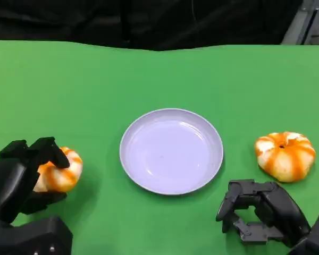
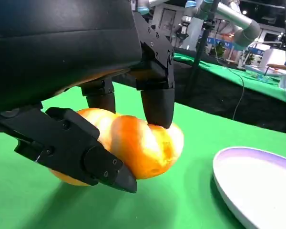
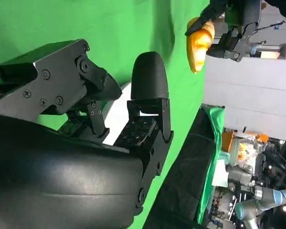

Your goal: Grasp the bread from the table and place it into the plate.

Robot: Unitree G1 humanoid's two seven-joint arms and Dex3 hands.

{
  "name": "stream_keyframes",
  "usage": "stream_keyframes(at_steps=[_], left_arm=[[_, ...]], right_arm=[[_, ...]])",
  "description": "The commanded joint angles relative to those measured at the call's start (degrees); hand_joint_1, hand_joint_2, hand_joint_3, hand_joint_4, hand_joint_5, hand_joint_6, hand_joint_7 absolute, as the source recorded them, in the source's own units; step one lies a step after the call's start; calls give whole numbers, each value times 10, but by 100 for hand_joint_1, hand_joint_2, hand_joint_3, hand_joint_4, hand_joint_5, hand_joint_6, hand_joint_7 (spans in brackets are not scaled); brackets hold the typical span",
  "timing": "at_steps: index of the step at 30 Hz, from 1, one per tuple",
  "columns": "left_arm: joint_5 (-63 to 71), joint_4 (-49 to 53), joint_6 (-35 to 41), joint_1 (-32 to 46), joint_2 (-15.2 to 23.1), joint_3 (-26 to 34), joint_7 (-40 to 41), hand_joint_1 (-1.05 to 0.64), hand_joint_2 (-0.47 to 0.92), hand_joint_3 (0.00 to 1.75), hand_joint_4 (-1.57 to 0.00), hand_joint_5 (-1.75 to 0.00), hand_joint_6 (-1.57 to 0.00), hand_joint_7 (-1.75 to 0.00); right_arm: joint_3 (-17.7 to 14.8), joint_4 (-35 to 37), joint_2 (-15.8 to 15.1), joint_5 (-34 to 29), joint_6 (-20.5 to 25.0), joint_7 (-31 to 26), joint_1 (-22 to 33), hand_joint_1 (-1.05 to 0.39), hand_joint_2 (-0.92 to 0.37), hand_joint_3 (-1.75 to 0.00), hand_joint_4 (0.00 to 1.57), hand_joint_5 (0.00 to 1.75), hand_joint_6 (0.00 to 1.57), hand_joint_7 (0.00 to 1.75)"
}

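An orange-and-white bread roll point(image 1: 61, 172) lies at the table's left, and my left hand point(image 1: 21, 175) grips it. In the left wrist view the fingers point(image 2: 157, 95) press on the roll point(image 2: 143, 143) from above and the thumb point(image 2: 81, 152) clamps it from below. I cannot tell whether it still touches the cloth. The pale lilac plate point(image 1: 170, 151) stands empty in the middle; its rim point(image 2: 257, 181) is to the roll's right. My right hand point(image 1: 260, 212) rests near the front right edge, fingers apart, holding nothing. The right wrist view shows the gripped roll point(image 3: 200, 45) across the table.
A second striped roll point(image 1: 285, 155) lies right of the plate, just beyond my right hand. The green cloth point(image 1: 159, 74) stretches bare to the dark far edge. Other robot stations and a person stand in the background of the left wrist view.
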Motion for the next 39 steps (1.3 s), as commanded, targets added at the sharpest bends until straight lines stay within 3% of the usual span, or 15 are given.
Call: stream_keyframes(at_steps=[1, 5, 11, 20, 24, 39], left_arm=[[3, -10, 3, 8, 8, 10, -4, -7, 83, 0, -60, -175, -53, -160], [-7, -112, 9, -5, 3, 13, -50, -1, 81, 0, -60, -175, -53, -161], [-7, -134, 20, -1, -5, 23, -71, 0, 81, 0, -60, -175, -53, -162], [-3, -136, 19, 0, -11, 30, -78, 0, 81, 0, -60, -175, -53, -162], [10, -96, -24, -64, -36, 1, -66, -4, 83, 1, -58, -175, -51, -163], [38, -46, -55, -100, -56, -18, -45, -5, 84, 1, -57, -175, -47, -168]], right_arm=[[-5, 1, -5, 8, -1, 2, -2, 11, -62, -98, 94, 138, 95, 106], [-4, 6, -2, 1, -2, -6, -4, 10, -63, -97, 94, 138, 95, 106], [-4, 7, -1, 0, -3, -7, -4, 10, -63, -96, 94, 139, 95, 106], [-4, 7, -1, 0, -3, -7, -5, 10, -64, -95, 94, 139, 95, 106], [-2, 6, 0, -8, -7, -17, -6, 11, -63, -96, 95, 139, 95, 106], [-2, 9, 0, -5, -7, -16, -5, 11, -62, -98, 95, 137, 96, 106]])
